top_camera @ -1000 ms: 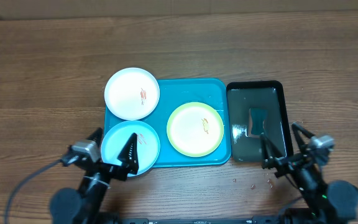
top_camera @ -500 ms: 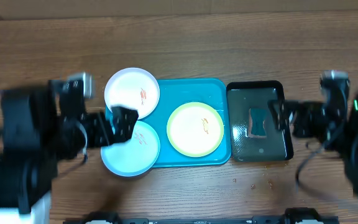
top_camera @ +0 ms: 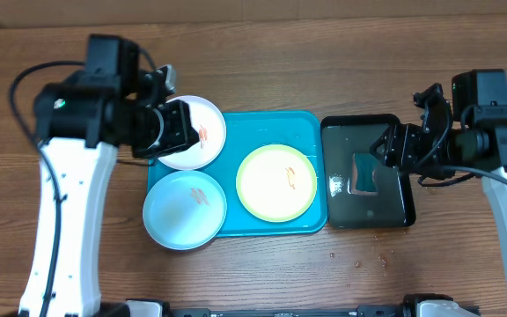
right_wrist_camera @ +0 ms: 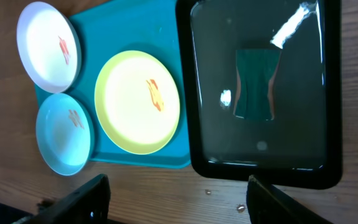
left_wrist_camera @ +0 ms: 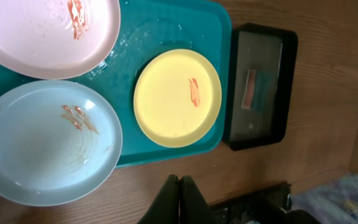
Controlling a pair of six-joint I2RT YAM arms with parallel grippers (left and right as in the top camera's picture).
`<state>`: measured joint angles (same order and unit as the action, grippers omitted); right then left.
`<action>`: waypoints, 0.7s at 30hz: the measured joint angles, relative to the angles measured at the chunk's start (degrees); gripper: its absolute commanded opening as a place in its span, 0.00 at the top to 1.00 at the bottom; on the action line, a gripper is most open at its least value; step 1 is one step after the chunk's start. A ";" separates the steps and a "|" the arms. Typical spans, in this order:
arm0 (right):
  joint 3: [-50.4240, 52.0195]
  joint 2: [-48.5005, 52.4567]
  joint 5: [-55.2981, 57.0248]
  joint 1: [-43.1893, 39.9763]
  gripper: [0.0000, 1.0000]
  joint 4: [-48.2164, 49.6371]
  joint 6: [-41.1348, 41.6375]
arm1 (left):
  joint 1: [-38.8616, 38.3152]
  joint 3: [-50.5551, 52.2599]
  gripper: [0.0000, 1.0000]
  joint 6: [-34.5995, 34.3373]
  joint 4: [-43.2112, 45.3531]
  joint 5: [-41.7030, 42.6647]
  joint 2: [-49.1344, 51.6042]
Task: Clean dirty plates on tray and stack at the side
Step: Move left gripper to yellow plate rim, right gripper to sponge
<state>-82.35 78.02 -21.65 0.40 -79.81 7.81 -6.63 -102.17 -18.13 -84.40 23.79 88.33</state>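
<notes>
- overhead: turquoise tray (top_camera: 275, 123) mid-table, long side running left to right, on the wooden table (top_camera: 324, 53); narrower black tray (top_camera: 368, 224) just beside its right edge.
- white plate (top_camera: 202, 119) at the tray's far-left corner, partly over the rim and out past it; reddish-orange smear toward its right side.
- light blue plate (top_camera: 184, 211) at the near-left corner, directly in front of the white plate, hanging past the tray's front and left edges; faint orange smear right of centre.
- rims of those two meeting or nearly so; cannot tell which.
- yellow-green plate (top_camera: 276, 182) wholly inside the tray, right of the other two and apart from them; small orange smear right of centre.
- all three lying flat, side by side, each on its own.
- left claw (top_camera: 167, 132) raised over the left part of the white plate; in the left wrist view, fingers (left_wrist_camera: 171, 196) pressed tight together, nothing between them.
- right claw (top_camera: 393, 145) raised over the black tray; in the right wrist view, fingers (right_wrist_camera: 86, 199) spread wide, gripping nothing.
- black tray's floor wet and shiny, with a dark green pad (top_camera: 363, 172) lying flat near its middle.
- small specks (top_camera: 359, 261) scattered on the wood in front of the black tray.
</notes>
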 measured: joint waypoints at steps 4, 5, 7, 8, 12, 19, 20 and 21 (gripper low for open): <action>-0.02 1.29 0.57 0.00 0.20 -1.86 -0.37 | -1.62 0.00 0.71 -1.03 0.37 -0.98 3.04; -0.04 1.51 1.01 0.00 0.20 -2.40 -0.39 | -1.84 0.00 0.66 -1.03 0.33 -1.14 3.52; -0.04 2.14 2.56 0.00 0.20 -3.63 -0.37 | -2.80 0.00 0.62 -1.27 0.00 -2.03 4.72; -0.04 2.45 3.34 0.00 0.20 -3.98 -0.37 | -3.39 0.00 0.62 -1.49 -0.22 -2.78 5.35; 0.63 3.06 6.19 0.00 0.20 -3.85 -0.37 | -7.21 0.00 0.66 -3.54 -2.25 -8.22 7.61; 4.76 3.10 7.76 0.00 0.20 -2.16 -0.35 | -15.37 0.00 0.64 -9.60 -6.25 -19.91 8.98; 5.46 3.10 7.93 0.00 0.20 -2.12 -0.35 | -16.31 0.02 0.64 -10.73 -6.08 -21.09 8.98; 6.27 3.10 8.09 0.00 0.20 -1.95 -0.39 | -17.16 0.13 0.64 -11.89 -5.77 -22.21 8.98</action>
<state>-76.07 81.12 -13.56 0.40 -81.76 7.42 -23.79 -102.04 -30.02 -90.17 1.58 97.32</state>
